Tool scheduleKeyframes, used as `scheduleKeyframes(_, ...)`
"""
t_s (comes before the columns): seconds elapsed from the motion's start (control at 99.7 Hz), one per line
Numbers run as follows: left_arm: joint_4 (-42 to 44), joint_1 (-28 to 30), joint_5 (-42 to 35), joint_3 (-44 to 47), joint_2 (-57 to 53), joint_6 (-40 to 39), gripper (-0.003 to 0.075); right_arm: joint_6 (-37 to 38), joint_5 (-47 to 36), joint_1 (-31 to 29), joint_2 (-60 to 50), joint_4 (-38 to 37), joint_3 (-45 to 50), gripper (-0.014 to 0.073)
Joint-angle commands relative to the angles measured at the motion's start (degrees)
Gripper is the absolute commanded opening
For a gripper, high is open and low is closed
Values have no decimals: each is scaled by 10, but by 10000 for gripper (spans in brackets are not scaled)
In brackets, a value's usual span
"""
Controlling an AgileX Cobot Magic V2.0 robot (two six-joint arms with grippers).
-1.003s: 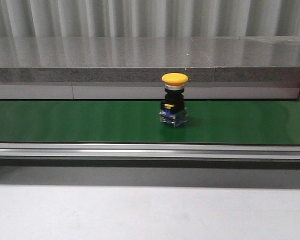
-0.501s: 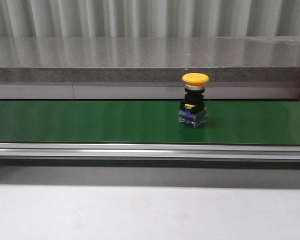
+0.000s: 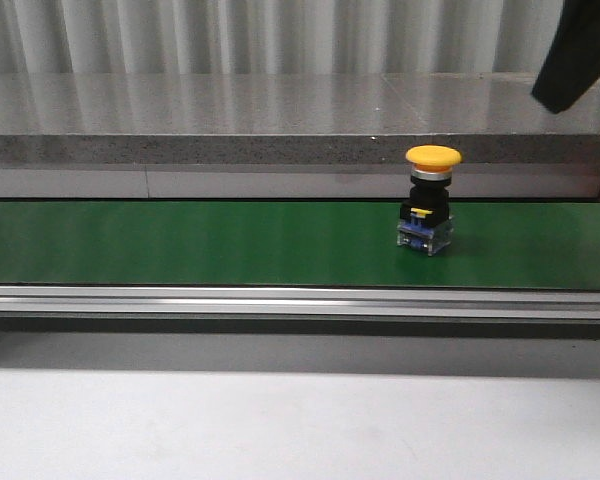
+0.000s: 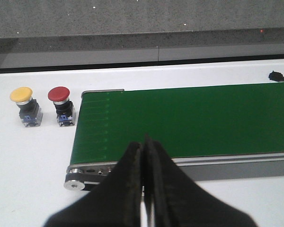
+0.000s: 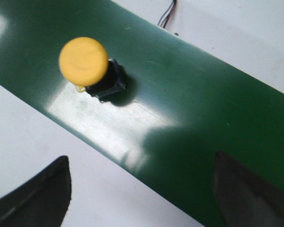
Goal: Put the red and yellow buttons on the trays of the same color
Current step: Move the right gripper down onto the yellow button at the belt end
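My right jaws gape wide above the yellow mushroom-head push button riding the green conveyor belt. My left jaws are pressed together, empty. Only the edge of a red tray shows; nothing sorted yet.

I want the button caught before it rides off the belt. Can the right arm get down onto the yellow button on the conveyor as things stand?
Probably yes. The right hand is open above the green belt, and the yellow button stands upright, alone, with nothing over its cap. It sits off to one side of the fingers, so the arm must shift first.

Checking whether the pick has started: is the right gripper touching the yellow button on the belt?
Apart. The right wrist view shows the yellow button standing alone on the green belt, clear of both open fingers.
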Motion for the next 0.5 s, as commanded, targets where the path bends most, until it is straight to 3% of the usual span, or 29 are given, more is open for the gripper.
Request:
scheduleKeyframes(0.0, 2, -5, -42, -15, 4, 1, -19, -7, -39, 20, 4, 14, -13, 605)
scheduleKeyframes(0.401, 2, -5, -42, -15, 4, 1, -19, -7, -133, 60, 86, 14, -14, 602)
scheduleKeyframes(0.491, 2, -5, -42, -15, 4, 1, -19, -7, -150, 60, 100, 14, -14, 562)
